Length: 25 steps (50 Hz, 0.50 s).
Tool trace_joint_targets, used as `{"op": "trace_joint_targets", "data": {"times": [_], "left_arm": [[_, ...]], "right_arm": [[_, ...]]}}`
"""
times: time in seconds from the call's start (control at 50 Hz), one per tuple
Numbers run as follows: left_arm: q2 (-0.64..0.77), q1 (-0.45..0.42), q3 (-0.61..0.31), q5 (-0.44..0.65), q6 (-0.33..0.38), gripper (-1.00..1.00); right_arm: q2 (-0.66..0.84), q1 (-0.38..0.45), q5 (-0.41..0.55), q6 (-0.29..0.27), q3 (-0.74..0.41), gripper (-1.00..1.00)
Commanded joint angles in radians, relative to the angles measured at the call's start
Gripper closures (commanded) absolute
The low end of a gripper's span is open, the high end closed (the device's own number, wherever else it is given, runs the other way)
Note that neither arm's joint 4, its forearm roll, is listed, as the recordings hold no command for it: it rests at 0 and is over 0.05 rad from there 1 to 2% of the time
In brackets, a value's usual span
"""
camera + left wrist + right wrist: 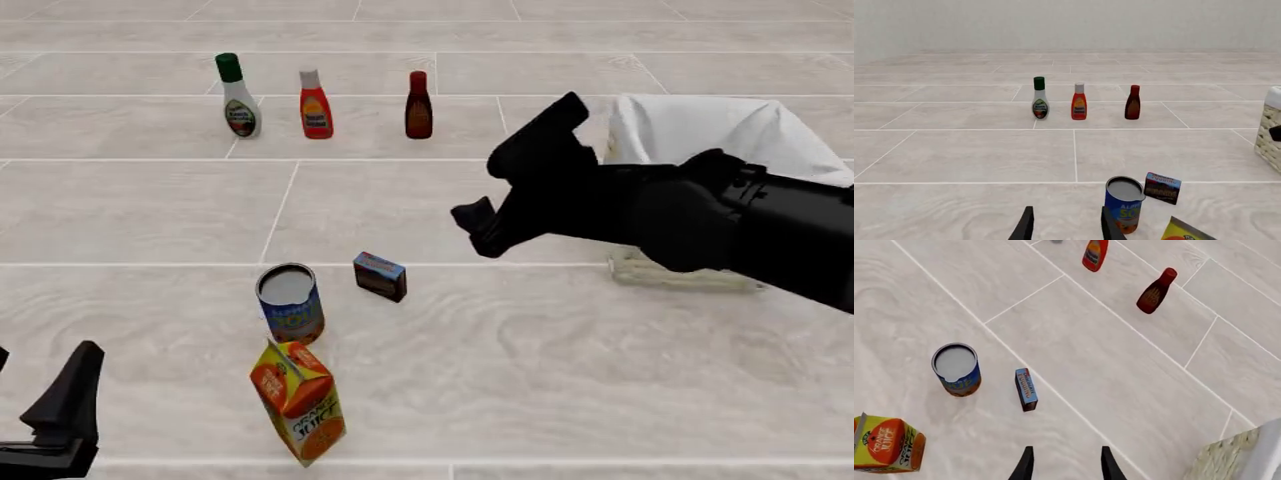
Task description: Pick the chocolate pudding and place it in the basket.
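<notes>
the chocolate pudding (380, 276) is seen standing on the table just beside the blue-labelled can (291, 302), on the can's basket side, with the orange juice carton (299, 400) near the can on the side toward the arms. the right gripper (1064, 465) is held above the table with its jaws apart and nothing between them, aimed down past the pudding, presumably for a descent onto it. the left gripper (1066, 224) is parked low, likewise parted and empty. much of the basket (694, 135) is hidden behind the right arm.
</notes>
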Motion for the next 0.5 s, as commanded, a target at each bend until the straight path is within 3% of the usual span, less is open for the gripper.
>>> {"op": "trace_joint_targets", "data": {"times": [0.02,0.5], "left_arm": [[-0.003,0.0,0.0,0.001,0.0,-1.0],[-0.002,0.0,0.005,-0.003,0.0,-1.0]], "right_arm": [[0.09,0.01,-0.014,0.013,-0.057,-1.0],[0.253,0.02,-0.075,0.043,-0.097,-1.0]]}}
